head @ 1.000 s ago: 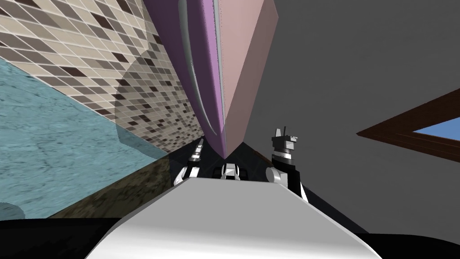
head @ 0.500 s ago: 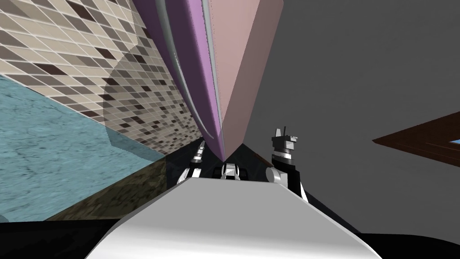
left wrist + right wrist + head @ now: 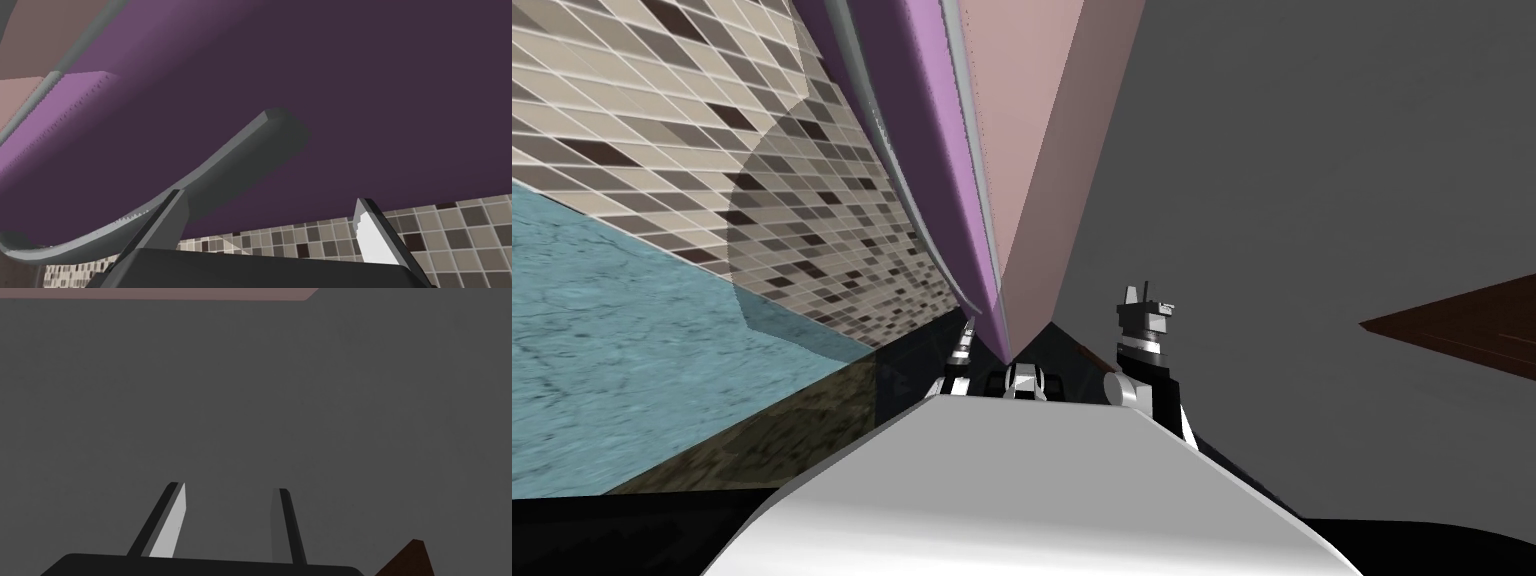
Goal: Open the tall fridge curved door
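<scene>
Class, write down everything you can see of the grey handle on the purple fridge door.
The handle is a long, plain grey bar, flat-sided with a square-cut end. It bows in a gentle curve and seems to stand off the dark purple curved door, running along the door's length. The left gripper is open at it, and one finger crosses in front of the bar. I cannot tell whether the finger touches it.
</scene>
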You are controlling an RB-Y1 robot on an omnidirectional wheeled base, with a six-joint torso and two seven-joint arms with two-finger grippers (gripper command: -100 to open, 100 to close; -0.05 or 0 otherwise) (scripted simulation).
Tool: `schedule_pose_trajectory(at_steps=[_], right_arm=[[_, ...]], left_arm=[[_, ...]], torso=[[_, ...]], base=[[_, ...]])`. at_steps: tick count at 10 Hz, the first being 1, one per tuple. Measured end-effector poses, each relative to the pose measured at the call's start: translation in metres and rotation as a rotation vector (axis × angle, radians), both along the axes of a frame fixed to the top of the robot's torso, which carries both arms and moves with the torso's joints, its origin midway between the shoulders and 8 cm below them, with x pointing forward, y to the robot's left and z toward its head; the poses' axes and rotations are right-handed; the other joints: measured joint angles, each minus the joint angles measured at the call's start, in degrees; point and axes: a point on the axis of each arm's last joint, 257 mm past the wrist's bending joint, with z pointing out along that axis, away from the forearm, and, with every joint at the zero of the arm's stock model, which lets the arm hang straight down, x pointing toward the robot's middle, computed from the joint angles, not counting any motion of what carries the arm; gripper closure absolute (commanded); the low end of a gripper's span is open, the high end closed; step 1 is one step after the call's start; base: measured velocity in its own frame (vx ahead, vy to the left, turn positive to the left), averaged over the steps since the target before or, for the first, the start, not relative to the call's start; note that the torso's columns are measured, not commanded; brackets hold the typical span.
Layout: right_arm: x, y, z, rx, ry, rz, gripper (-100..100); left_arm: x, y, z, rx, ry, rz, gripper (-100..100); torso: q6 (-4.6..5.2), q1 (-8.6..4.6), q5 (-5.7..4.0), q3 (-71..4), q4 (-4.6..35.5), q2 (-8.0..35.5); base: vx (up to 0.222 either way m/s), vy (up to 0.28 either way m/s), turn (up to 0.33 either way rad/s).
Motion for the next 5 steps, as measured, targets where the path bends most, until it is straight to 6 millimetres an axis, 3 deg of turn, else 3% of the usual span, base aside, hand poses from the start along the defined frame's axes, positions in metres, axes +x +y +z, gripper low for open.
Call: schedule_pose_trajectory(at_steps=[2,5], right_arm=[[0.0,0.0,0.0,0.0,0.0,0.0,0],[0.0,0.0,0.0,0.0,0.0,0.0,0]], left_arm=[[-0.001,-0.016,-0.005,-0.045,0.002,0.007,-100],[0.006,-0.019,-0.004,-0.054,0.0,0.007,-100]], torso=[[0.0,0.08,0.02,0.09,0.04,0.14],[0.01,0.0,0.0,0.07,0.04,0.1]], base=[[0.038,-0.014,0.002],[0.006,-0.008,0.006]])
